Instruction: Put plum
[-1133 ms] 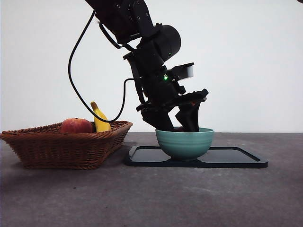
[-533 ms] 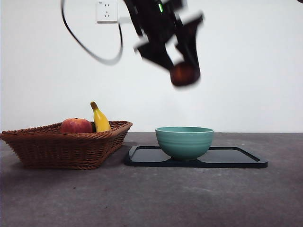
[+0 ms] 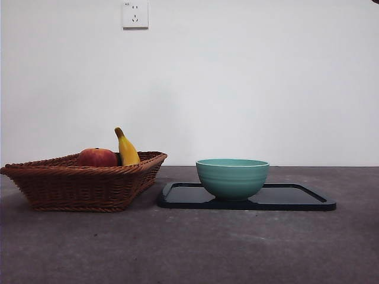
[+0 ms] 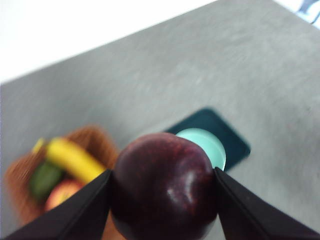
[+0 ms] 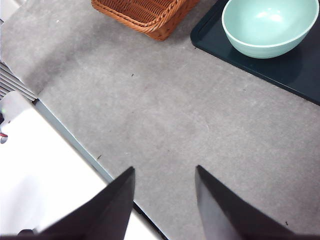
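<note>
My left gripper (image 4: 162, 200) is shut on the plum (image 4: 164, 187), a glossy dark maroon fruit, and holds it high above the table, out of the front view. Far below it lie the teal bowl (image 4: 206, 145) on the dark tray (image 4: 225, 135) and the wicker basket (image 4: 92, 142). In the front view the bowl (image 3: 232, 177) stands on the tray (image 3: 296, 198), right of the basket (image 3: 83, 180). My right gripper (image 5: 165, 200) is open and empty, above bare table near its front edge.
The basket holds a red-orange fruit (image 3: 96, 157) and a yellow banana (image 3: 127, 149). The left wrist view also shows something green (image 4: 44, 179) in it. A wall socket (image 3: 135, 13) is on the white wall. The table edge (image 5: 75, 142) shows in the right wrist view.
The left arm lifted the plum out of the bowl and rose out of the front view. The bowl and basket stand as before.
</note>
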{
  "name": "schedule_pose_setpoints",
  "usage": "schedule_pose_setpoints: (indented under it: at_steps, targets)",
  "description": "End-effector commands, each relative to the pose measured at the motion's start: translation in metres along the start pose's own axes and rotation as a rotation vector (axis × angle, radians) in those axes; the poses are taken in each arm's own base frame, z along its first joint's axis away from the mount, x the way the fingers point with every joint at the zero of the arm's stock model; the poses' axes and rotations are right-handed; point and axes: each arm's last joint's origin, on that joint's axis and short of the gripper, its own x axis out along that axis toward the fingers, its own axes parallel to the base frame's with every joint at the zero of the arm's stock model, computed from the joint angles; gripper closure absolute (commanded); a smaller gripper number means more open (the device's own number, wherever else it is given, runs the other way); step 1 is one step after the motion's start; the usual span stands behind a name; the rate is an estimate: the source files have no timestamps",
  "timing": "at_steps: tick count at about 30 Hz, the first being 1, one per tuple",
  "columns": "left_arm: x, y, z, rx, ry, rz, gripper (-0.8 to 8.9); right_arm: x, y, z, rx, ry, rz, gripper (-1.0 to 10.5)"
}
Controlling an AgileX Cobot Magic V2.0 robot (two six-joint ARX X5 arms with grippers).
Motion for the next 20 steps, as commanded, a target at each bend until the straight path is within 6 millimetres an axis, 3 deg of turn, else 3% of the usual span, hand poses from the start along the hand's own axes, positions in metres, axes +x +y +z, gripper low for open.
schedule_pose_setpoints:
  at_steps: [1,4,8,20]
  targets:
    - [-0.017,0.003,-0.007,-0.013,-0.018,0.023,5.64,-0.001,0.002,0.003,-0.013,-0.013,0.008,7.5]
    - [-0.020,0.008,-0.032,-0.036,-0.002,0.051,5.64,-0.001,0.002,0.003,-0.014,-0.013,0.008,7.5]
    - [-0.007,0.014,-0.061,-0.049,0.001,0.071,5.64,-0.001,0.002,0.003,-0.015,-0.013,0.008,7.5]
    - [0.081,0.036,-0.139,-0.066,0.007,0.107,5.66,-0.001,0.002,0.003,-0.013,-0.013,0.009,7.5]
